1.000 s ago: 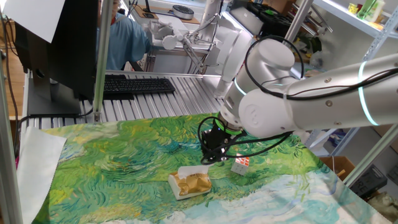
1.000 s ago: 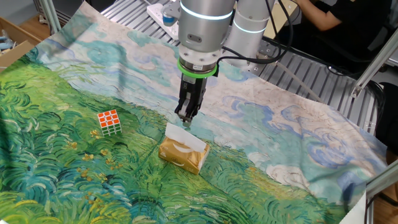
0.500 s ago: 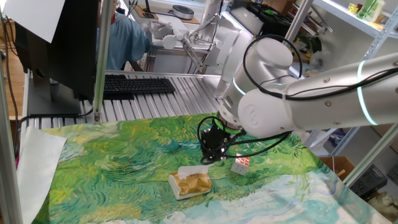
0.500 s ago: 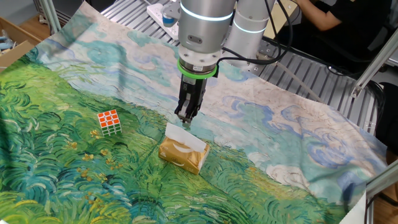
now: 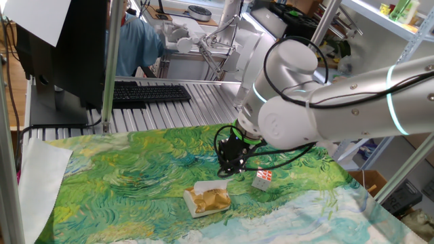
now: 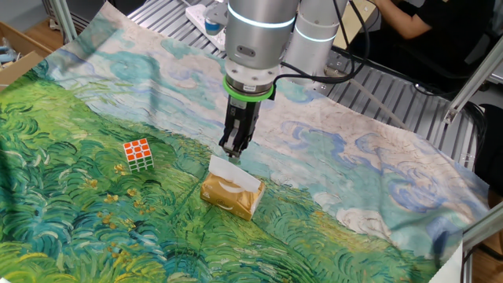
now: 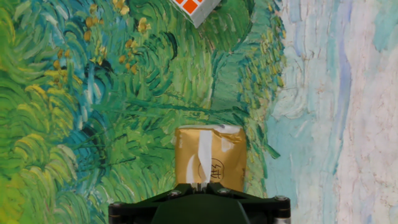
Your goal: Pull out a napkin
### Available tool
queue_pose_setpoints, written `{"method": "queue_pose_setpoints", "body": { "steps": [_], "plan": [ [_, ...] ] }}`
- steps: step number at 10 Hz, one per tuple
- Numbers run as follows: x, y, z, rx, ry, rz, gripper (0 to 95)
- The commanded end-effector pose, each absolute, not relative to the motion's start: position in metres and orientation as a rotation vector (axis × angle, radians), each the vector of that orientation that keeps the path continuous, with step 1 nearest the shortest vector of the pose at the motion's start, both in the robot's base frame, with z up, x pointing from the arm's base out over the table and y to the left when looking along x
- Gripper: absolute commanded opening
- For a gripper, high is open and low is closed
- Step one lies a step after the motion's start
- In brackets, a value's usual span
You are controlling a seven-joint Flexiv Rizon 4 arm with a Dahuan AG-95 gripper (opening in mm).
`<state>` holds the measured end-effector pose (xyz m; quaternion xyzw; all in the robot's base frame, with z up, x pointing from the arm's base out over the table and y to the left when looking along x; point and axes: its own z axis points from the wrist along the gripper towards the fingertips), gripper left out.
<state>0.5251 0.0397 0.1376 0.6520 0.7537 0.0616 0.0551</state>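
A small golden-topped tissue box (image 6: 236, 203) lies on the painted cloth; it also shows in one fixed view (image 5: 211, 200) and in the hand view (image 7: 227, 155). A white napkin (image 6: 233, 171) sticks up out of its slot and runs as a white strip (image 7: 203, 155) towards my fingertips. My gripper (image 6: 230, 150) stands upright just above the box's far edge, shut on nothing; it also shows in one fixed view (image 5: 227, 172) and in the hand view (image 7: 198, 185). The napkin's top end is free, not between the jaws.
A red-and-white cube (image 6: 137, 153) lies on the cloth to one side of the box, also in the hand view (image 7: 196, 7). A large white paper sheet (image 5: 41, 183) hangs at the table's left edge. A keyboard (image 5: 149, 93) and a person sit behind the table.
My gripper has shifted very slightly up and away from the box, not holding the napkin. The box and the cube have not moved.
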Motion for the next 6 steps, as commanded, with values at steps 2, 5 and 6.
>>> {"method": "queue_pose_setpoints", "body": {
  "steps": [2,5,6],
  "plan": [
    [0.5249,0.04,0.1351,1.974,2.266,0.144,19.0],
    [0.5252,0.0402,0.1337,1.991,2.254,0.145,57.0],
    [0.5253,0.0403,0.133,1.992,2.253,0.143,57.0]
  ]
}}
